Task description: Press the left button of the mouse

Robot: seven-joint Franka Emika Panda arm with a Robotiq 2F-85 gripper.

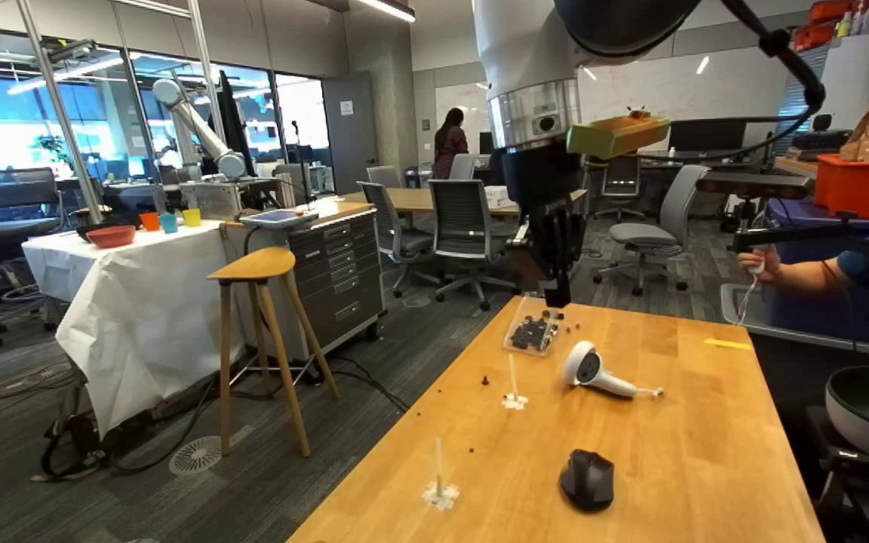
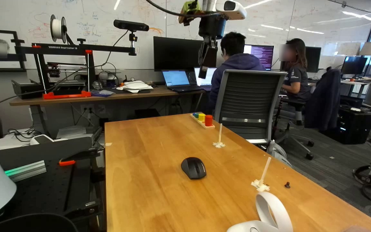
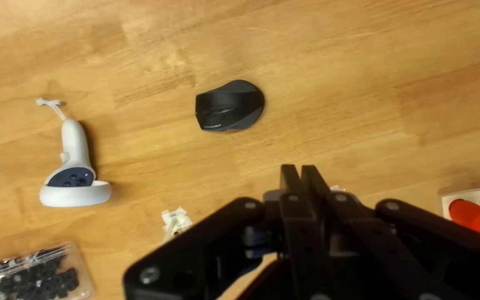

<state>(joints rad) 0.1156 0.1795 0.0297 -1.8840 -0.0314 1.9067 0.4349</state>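
The black mouse (image 1: 588, 483) lies on the wooden table (image 1: 691, 452) and also shows in an exterior view (image 2: 194, 168). In the wrist view the mouse (image 3: 231, 105) is above and left of the fingertips, with its front pointing left. Its left button (image 3: 213, 120) is the lower half of the front shell there, below the scroll wheel. My gripper (image 3: 299, 168) is shut and empty, with only a thin slit between the fingertips. In both exterior views the gripper (image 1: 557, 294) (image 2: 202, 75) hangs fingers-down, well above the table and apart from the mouse.
A white handheld controller (image 1: 599, 373) lies on the table. Near it is a clear box of black bits (image 3: 36, 275). Two thin white sticks (image 2: 220, 133) (image 2: 265, 170) stand upright in taped bases. A wooden peg toy with coloured cylinders (image 2: 204, 120) is at the table's edge.
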